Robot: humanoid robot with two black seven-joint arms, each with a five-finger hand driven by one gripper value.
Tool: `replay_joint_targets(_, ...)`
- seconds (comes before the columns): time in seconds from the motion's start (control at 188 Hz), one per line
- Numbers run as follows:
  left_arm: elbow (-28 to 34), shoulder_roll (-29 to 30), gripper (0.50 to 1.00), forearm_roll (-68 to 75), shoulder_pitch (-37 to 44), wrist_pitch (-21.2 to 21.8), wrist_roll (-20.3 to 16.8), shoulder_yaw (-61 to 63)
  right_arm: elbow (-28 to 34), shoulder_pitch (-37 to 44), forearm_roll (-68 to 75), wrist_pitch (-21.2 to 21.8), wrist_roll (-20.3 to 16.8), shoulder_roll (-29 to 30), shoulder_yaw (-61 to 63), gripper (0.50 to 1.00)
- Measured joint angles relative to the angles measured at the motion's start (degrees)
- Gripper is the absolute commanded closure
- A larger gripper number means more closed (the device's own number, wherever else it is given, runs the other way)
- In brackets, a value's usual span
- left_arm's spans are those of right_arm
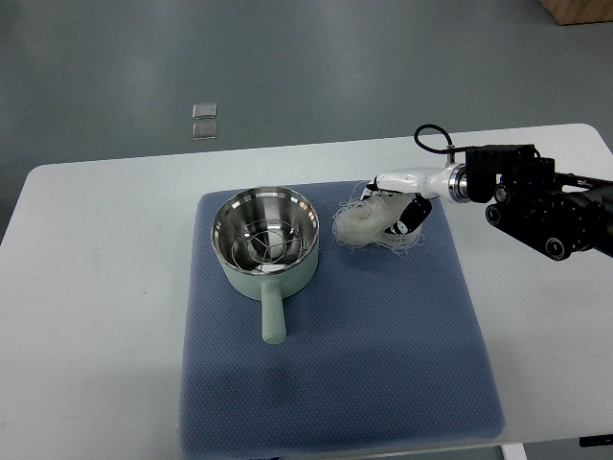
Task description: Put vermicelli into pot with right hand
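Note:
A pale green pot [265, 241] with a steel inside and a handle toward me stands on the blue mat [335, 364], left of centre. A white bundle of vermicelli [369, 225] lies just right of the pot. My right hand [397, 216] comes in from the right edge and its fingers are curled around the bundle's right side. The bundle seems to rest on or just above the mat. The left arm does not show.
The mat lies on a white table [96, 287]. My right arm's black forearm [536, 206] stretches over the table's right part. Two small clear squares [204, 121] lie on the floor beyond the table.

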Motion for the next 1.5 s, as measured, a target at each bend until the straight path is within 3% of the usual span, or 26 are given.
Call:
replay_joint_targets(0.213, 0.01, 0.0, 0.5, -0.05, 0.0, 0.01, 0.0, -0.1, 0.95, 4.91, 4.98, -0.4, 0.2, -2.84, 4.17, 1.0)
replay_joint_targets(0.554, -0.08, 0.0, 0.5, -0.05, 0.0, -0.01, -0.04, -0.21, 6.26, 14.01, 15.62, 3.13, 0.44, -4.69, 6.33, 1.0)
replay_joint_targets(1.022, -0.04, 0.0, 0.5, -0.05, 0.02, 0.0, -0.01, -0.21, 13.38, 11.86, 17.3, 5.79, 0.6, 1.34, 5.99, 1.0)
replay_joint_targets(1.033, -0.04, 0.0, 0.5, -0.04, 0.02, 0.0, -0.01, -0.21, 13.41, 11.78, 17.3, 5.79, 0.6, 1.52, 5.99, 0.993)
replay_joint_targets(1.049, -0.04, 0.0, 0.5, -0.04, 0.02, 0.0, -0.01, -0.21, 13.45, 11.65, 17.3, 5.79, 0.6, 1.77, 5.97, 0.934)
replay_joint_targets(1.097, -0.04, 0.0, 0.5, -0.04, 0.0, 0.0, -0.01, -0.24, 13.55, 11.23, 17.28, 5.78, 0.6, 2.42, 5.93, 0.834)
replay_joint_targets(1.113, -0.04, 0.0, 0.5, -0.04, 0.0, 0.0, -0.01, -0.25, 13.56, 11.06, 17.25, 5.76, 0.6, 2.57, 5.89, 0.765)
replay_joint_targets(1.118, -0.04, 0.0, 0.5, -0.04, 0.0, 0.0, -0.01, -0.25, 13.56, 11.0, 17.23, 5.75, 0.6, 2.61, 5.88, 0.765)
replay_joint_targets(1.124, -0.04, 0.0, 0.5, -0.03, 0.0, 0.0, -0.01, -0.25, 13.57, 10.94, 17.22, 5.75, 0.6, 2.65, 5.86, 0.72)
replay_joint_targets(1.129, -0.04, 0.0, 0.5, -0.03, 0.0, 0.0, -0.01, -0.25, 13.57, 10.88, 17.2, 5.74, 0.6, 2.69, 5.84, 0.72)
replay_joint_targets(1.134, -0.04, 0.0, 0.5, -0.03, 0.0, 0.0, -0.01, -0.26, 13.57, 10.82, 17.19, 5.74, 0.6, 2.72, 5.82, 0.677)
replay_joint_targets(1.14, -0.04, 0.0, 0.5, -0.03, 0.0, 0.0, -0.01, -0.26, 13.57, 10.76, 17.17, 5.74, 0.6, 2.75, 5.8, 0.677)
replay_joint_targets(1.145, -0.04, 0.0, 0.5, -0.03, 0.0, 0.0, -0.01, -0.26, 13.57, 10.7, 17.16, 5.73, 0.6, 2.79, 5.79, 0.64)
replay_joint_targets(1.166, -0.04, 0.0, 0.5, -0.03, 0.0, 0.0, 0.0, -0.27, 13.58, 10.45, 17.1, 5.73, 0.6, 2.88, 5.71, 0.607)
replay_joint_targets(1.502, 0.02, 0.0, 0.5, -0.03, -0.01, 0.0, 0.0, -0.3, 13.57, 7.5, 17.49, 5.18, 0.6, 1.04, 6.87, 0.591)
